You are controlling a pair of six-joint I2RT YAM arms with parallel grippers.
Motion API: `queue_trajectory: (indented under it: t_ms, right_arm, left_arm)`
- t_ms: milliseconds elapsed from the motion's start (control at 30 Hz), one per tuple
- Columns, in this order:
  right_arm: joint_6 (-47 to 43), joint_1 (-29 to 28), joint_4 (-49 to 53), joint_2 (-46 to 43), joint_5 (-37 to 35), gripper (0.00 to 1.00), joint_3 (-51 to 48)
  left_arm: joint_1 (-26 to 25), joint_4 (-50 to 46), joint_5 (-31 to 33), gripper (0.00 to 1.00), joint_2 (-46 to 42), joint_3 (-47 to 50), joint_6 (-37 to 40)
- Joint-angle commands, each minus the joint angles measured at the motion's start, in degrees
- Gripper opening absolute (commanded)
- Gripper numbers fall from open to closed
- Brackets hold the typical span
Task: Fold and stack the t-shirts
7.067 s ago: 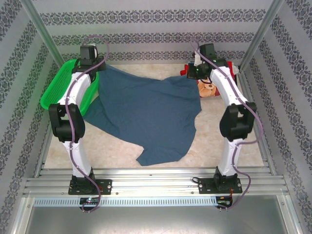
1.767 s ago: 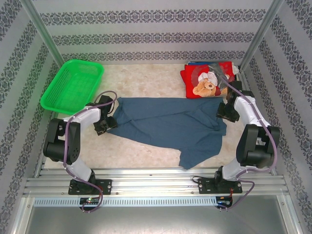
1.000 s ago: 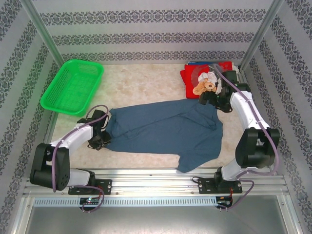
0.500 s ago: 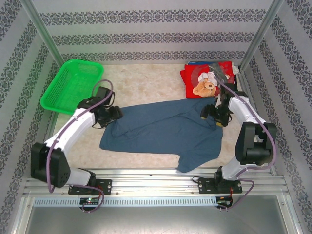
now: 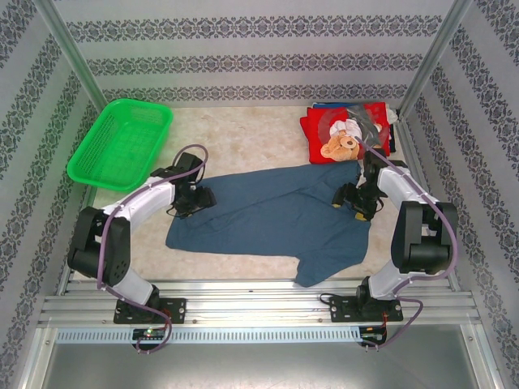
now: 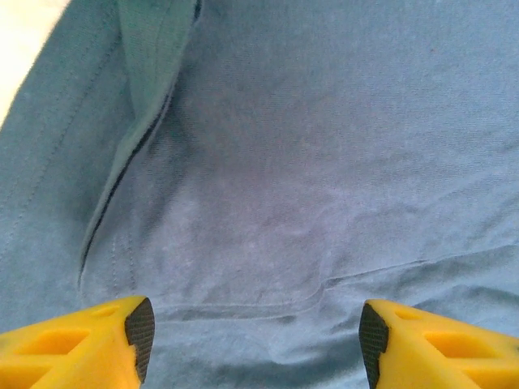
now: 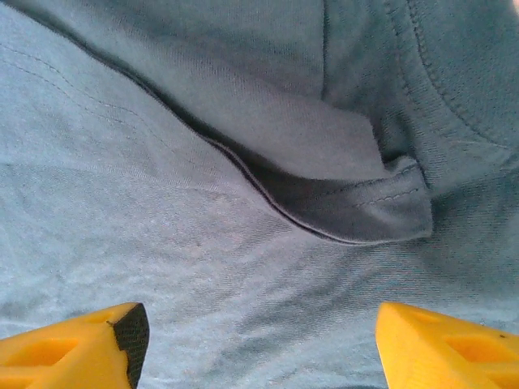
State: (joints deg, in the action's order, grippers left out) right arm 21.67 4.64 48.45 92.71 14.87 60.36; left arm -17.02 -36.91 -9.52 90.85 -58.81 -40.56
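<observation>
A slate-blue t-shirt (image 5: 276, 215) lies folded lengthwise across the middle of the table, one corner trailing toward the front edge. My left gripper (image 5: 203, 197) hovers over its left end, open; in the left wrist view the gripper (image 6: 255, 340) has blue cloth (image 6: 308, 162) under its spread yellow fingers (image 6: 139, 336). My right gripper (image 5: 345, 198) is over the shirt's right end, open; in the right wrist view the gripper (image 7: 259, 344) has a folded-over hemmed flap (image 7: 357, 203) just ahead of it. A folded red teddy-bear t-shirt (image 5: 345, 134) tops a small stack at the back right.
A green mesh basket (image 5: 122, 142) stands at the back left. Bare marbled tabletop (image 5: 243, 134) lies between the basket and the red shirt. Patterned walls and metal posts close in the sides, and an aluminium rail (image 5: 259, 296) runs along the front.
My left gripper opened and swung from the shirt's near-left edge up onto its left end. My right gripper came down from beside the teddy-bear shirt onto the blue shirt, its jaws opening wide.
</observation>
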Motion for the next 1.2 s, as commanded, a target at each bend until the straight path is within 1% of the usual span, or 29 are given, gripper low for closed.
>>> queue_trajectory:
  t_ms: [0, 167, 333, 500, 667, 900, 1000, 1167]
  right_arm:
    - [0.19, 0.34, -0.34, 0.99, -0.91, 0.73, -0.50]
    - [0.48, 1.07, -1.14, 1.86, -1.50, 0.71, -0.94]
    - [2.62, 3.89, -2.71, -0.66, -0.24, 0.71, -3.13]
    - [6.62, 6.35, -6.19, -2.88, 4.02, 0.72, -6.05]
    - [9.50, 6.70, -9.27, -1.29, 7.77, 0.70, -6.22]
    - [10.87, 6.72, -9.10, -2.33, 9.87, 0.69, -5.17]
    - [10.68, 6.74, -8.38, -2.69, 10.11, 0.68, -5.00]
    - [10.24, 6.67, -7.34, -3.50, 10.44, 0.68, -4.25]
  left_arm:
    - [-1.26, 1.13, -1.06, 0.68, 2.40, 0.35, -0.39]
    - [-1.26, 4.71, -1.11, 0.67, 2.61, 2.38, -2.46]
    - [-1.44, 7.56, -1.06, 0.66, 2.33, 3.29, -3.38]
    - [-1.41, 9.84, -1.66, 0.66, 2.09, 5.03, -3.89]
    - [-1.38, 11.32, -2.17, 0.65, 2.73, 6.14, -4.81]
    - [-1.44, 9.87, -0.82, 0.63, 2.68, 6.05, -4.61]
    - [-1.43, 4.52, 0.61, 0.62, 2.45, 4.17, -4.46]
    - [-1.38, -5.41, 3.69, 0.63, -1.93, 2.31, -4.40]
